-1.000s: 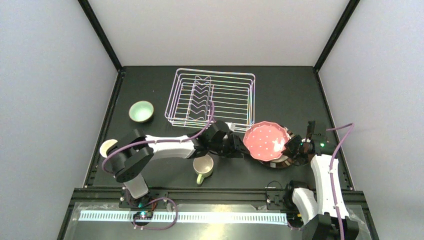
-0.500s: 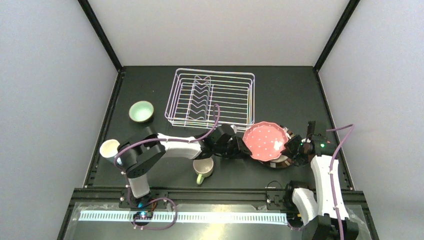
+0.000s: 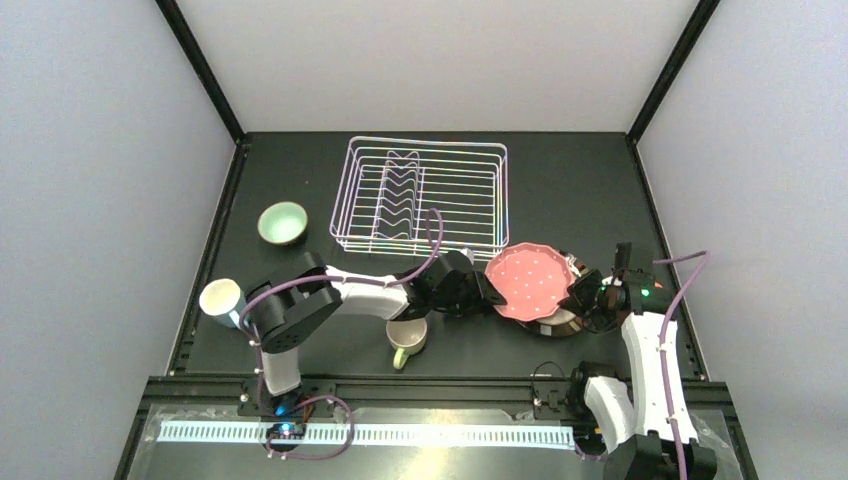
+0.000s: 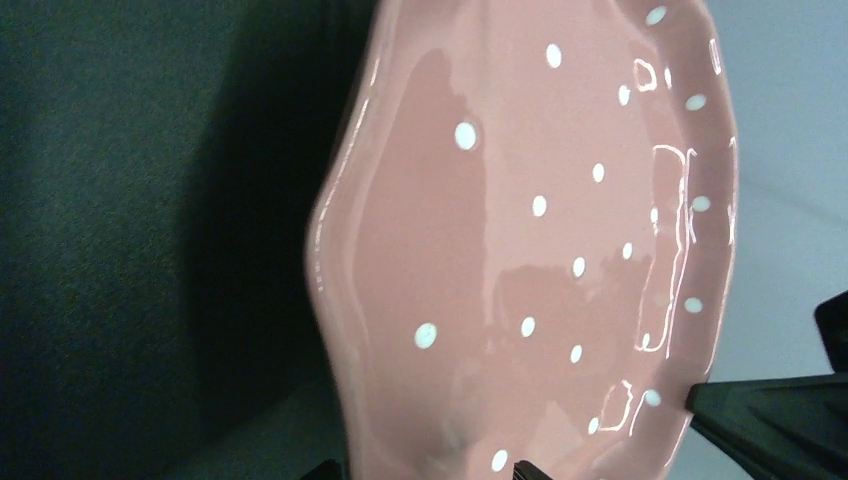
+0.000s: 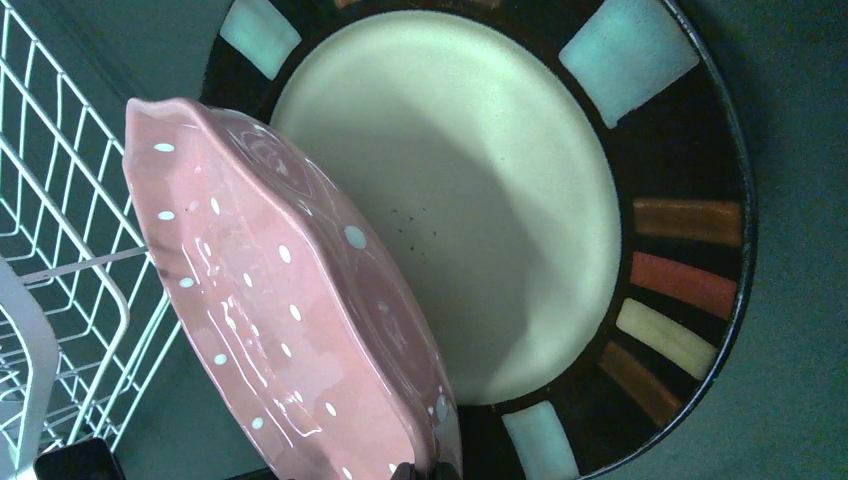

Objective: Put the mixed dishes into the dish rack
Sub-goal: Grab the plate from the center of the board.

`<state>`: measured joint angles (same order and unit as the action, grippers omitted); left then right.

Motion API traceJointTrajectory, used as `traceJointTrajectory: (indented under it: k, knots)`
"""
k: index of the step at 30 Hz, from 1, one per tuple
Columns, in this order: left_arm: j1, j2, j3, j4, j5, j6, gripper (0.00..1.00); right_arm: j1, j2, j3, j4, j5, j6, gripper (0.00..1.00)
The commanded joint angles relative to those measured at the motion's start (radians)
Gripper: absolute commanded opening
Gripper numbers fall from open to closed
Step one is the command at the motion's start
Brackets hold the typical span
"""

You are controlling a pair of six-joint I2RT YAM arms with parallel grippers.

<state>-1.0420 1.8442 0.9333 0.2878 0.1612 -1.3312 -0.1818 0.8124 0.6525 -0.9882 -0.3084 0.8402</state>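
Handover of the pink dotted plate [image 3: 530, 280] looks to be in hand. The right end effector [image 3: 580, 297] pinches its rim, tilting it off the dark-rimmed plate [image 5: 690, 250] beneath. The left end effector [image 3: 487, 292] gapes wide at the opposite rim. The next move likely calls for the left closing, the right releasing, then a carry to the dish rack [image 3: 455, 195] beyond.

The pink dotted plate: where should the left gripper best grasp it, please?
Probably the free left rim of the pink dotted plate, from the left: it stands tilted over the dark-rimmed plate, the right gripper pinching its right rim, so that thin edge faces the open left gripper.
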Motion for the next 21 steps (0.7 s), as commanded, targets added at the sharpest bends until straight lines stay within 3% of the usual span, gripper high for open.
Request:
traceJointTrajectory:
  k: [1, 21]
  knots:
    - [-0.01, 0.025, 0.018, 0.08, -0.062, -0.04, 0.99, -0.001, -0.018, 0.039, 0.027, -0.06, 0.031, 0.0]
    - [-0.05, 0.014, -0.046, 0.204, -0.153, -0.119, 0.98, -0.001, -0.08, 0.021, -0.014, -0.084, 0.063, 0.0]
